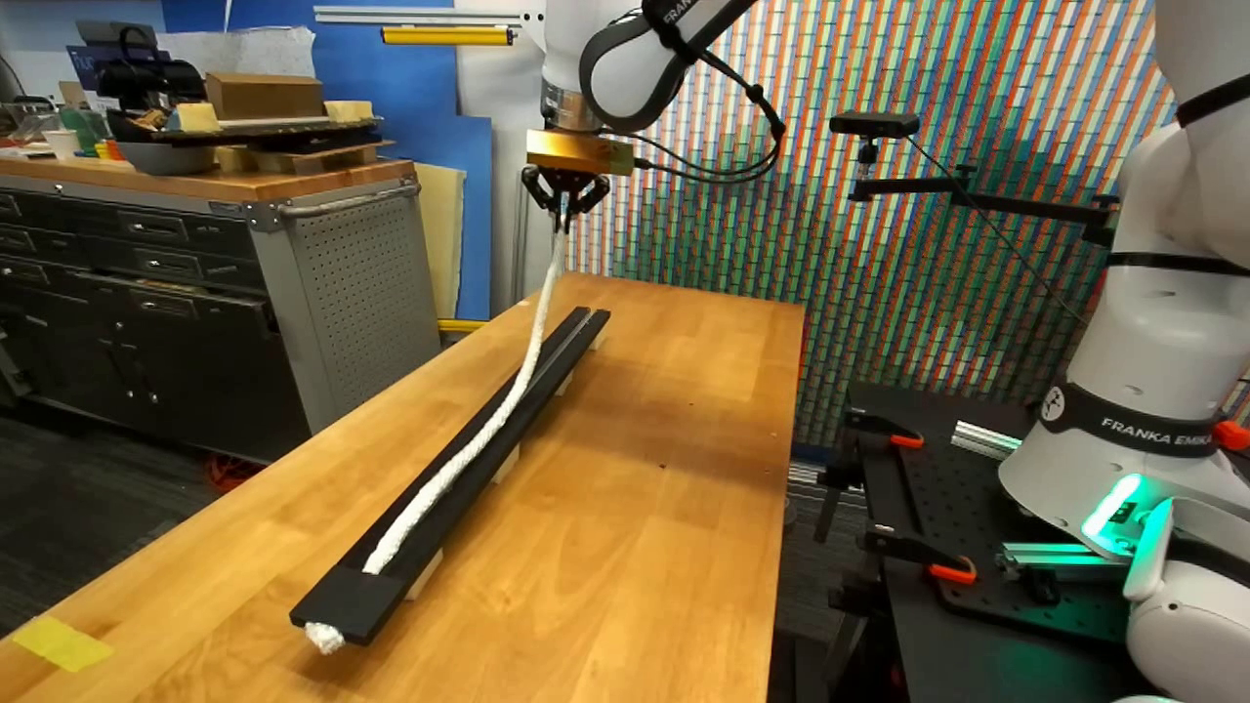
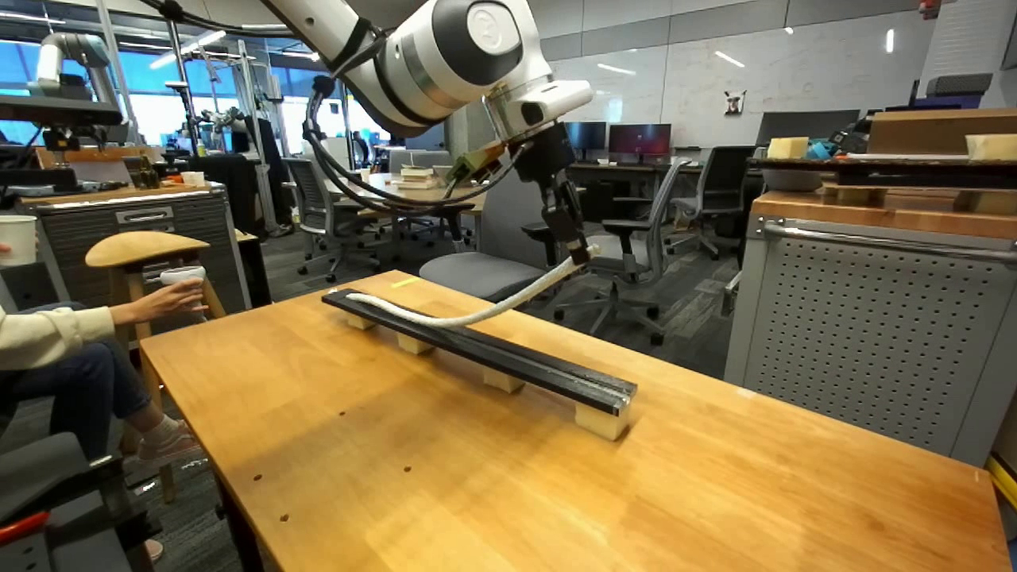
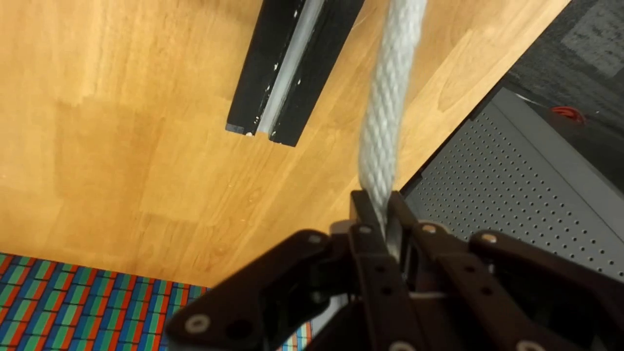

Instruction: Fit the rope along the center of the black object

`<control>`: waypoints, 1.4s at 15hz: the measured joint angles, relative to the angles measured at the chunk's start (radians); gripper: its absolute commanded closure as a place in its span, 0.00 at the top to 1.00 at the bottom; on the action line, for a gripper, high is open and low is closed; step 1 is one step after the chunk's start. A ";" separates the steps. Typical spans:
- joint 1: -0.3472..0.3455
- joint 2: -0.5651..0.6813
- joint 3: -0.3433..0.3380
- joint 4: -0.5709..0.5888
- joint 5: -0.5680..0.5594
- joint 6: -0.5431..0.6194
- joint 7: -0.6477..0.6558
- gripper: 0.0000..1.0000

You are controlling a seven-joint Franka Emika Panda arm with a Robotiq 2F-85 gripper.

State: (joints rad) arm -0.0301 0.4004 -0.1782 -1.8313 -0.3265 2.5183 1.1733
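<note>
With the gripper, upper centre in an exterior view, held the rope pinched aloft, presumably to control slack; toward lower left, had it resting along the black rail and threaded through one end, likely as an anchor.

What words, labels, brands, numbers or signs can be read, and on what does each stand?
"FRANKA EMIK", end turned away: black band on the white robot arm's base.
"FRAN", rest cut off: the arm's raised black section.
Lettered but too blurred to read: small dark blue panel, upper left.
No text seen: white braided rope, long black grooved rail.
</note>
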 measured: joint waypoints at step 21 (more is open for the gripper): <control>0.000 0.146 -0.046 0.052 0.056 0.000 -0.002 0.03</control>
State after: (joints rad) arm -0.0301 0.5460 -0.2244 -1.7795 -0.2703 2.5183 1.1716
